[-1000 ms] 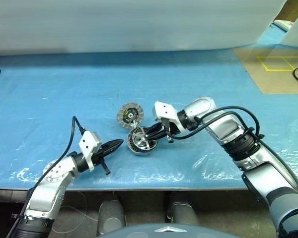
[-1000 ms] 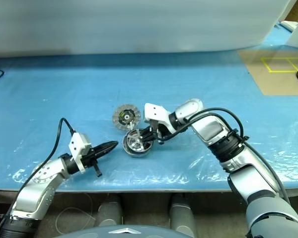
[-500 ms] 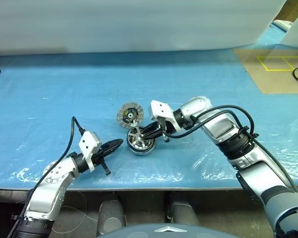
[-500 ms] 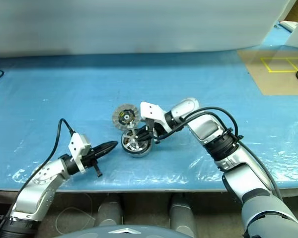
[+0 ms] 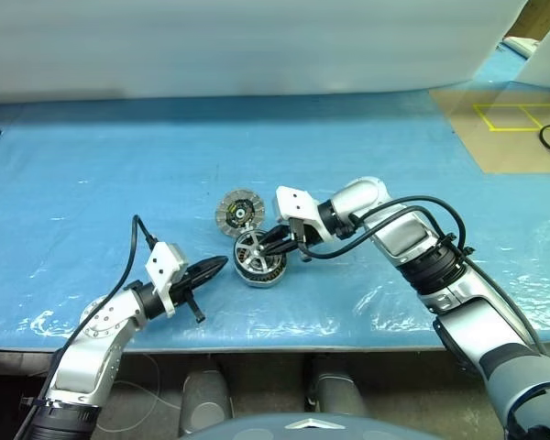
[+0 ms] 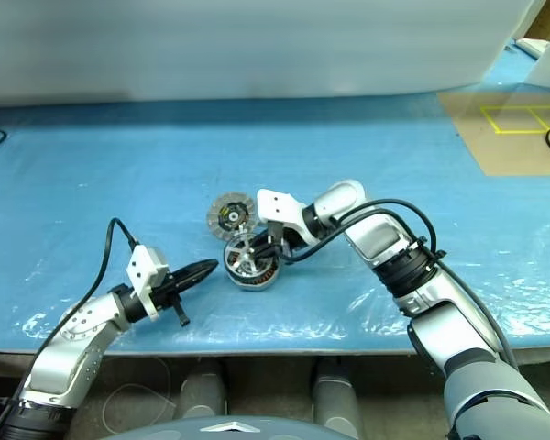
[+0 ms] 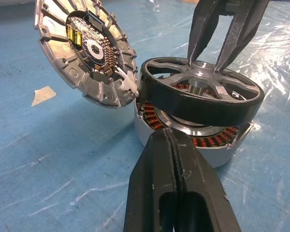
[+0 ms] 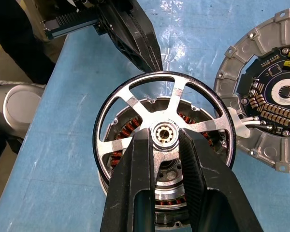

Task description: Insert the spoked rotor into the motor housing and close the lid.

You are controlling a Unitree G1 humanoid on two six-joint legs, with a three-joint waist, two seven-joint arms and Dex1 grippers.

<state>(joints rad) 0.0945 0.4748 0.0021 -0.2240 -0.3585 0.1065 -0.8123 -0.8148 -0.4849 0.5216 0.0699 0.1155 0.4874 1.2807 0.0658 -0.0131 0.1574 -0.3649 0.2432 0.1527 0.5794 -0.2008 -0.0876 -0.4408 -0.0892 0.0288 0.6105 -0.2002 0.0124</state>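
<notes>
My right gripper [image 8: 165, 140] pinches the spoked rotor [image 8: 165, 128] by its hub over the motor housing [image 7: 195, 140]; rigid, heavy-looking metal, likely slippery. Left fingers [image 7: 176, 183] closed, empty.

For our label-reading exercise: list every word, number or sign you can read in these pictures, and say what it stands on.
No text can be read with confidence.
The lid: faint white print on its black circuit centre, too small and blurred to read.
The spoked rotor and the motor housing: no markings visible.
Yellow outlined squares beyond the blue sheet: floor markings, not text.
</notes>
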